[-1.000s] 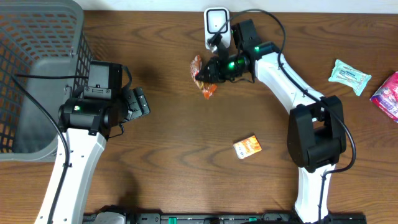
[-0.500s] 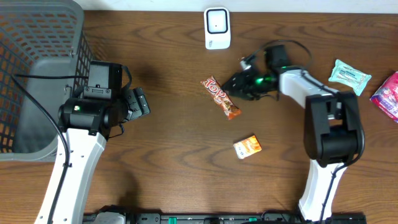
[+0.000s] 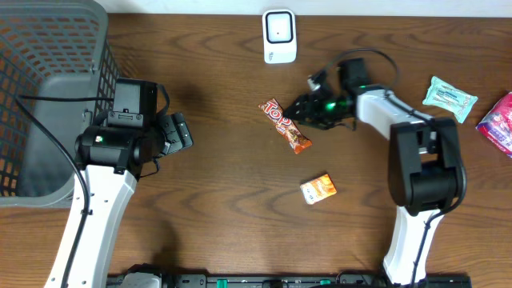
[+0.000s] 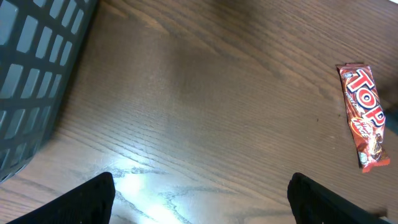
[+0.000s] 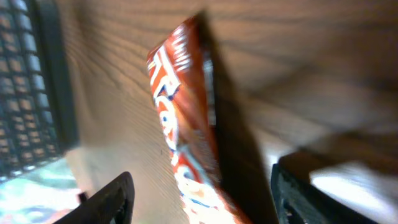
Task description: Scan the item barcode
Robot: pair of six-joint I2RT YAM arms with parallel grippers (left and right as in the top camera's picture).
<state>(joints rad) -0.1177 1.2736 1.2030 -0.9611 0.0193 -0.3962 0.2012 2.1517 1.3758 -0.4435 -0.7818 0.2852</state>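
The item, a red and orange "Top" candy bar (image 3: pixel 284 126), lies flat on the wooden table, below and slightly right of the white barcode scanner (image 3: pixel 279 36) at the back edge. My right gripper (image 3: pixel 301 109) hovers just right of the bar's upper end, open. In the right wrist view the bar (image 5: pixel 183 130) runs between the two spread fingers (image 5: pixel 113 200) without touching either, and my right gripper (image 5: pixel 202 202) holds nothing. My left gripper (image 3: pixel 181 131) stands open well to the left. The left wrist view has my left gripper (image 4: pixel 202 202) over bare wood, with the bar (image 4: pixel 365 115) at far right.
A grey mesh basket (image 3: pixel 48 96) fills the far left, and its wall (image 4: pixel 31 74) is close to the left gripper. A small orange packet (image 3: pixel 318 189) lies toward the front. A pale green wipes packet (image 3: pixel 450 98) and a pink packet (image 3: pixel 500 120) lie at the right edge.
The right gripper carried the candy bar away from the scanner, down and right, then opened; the bar now lies on the table. The left arm has not moved.
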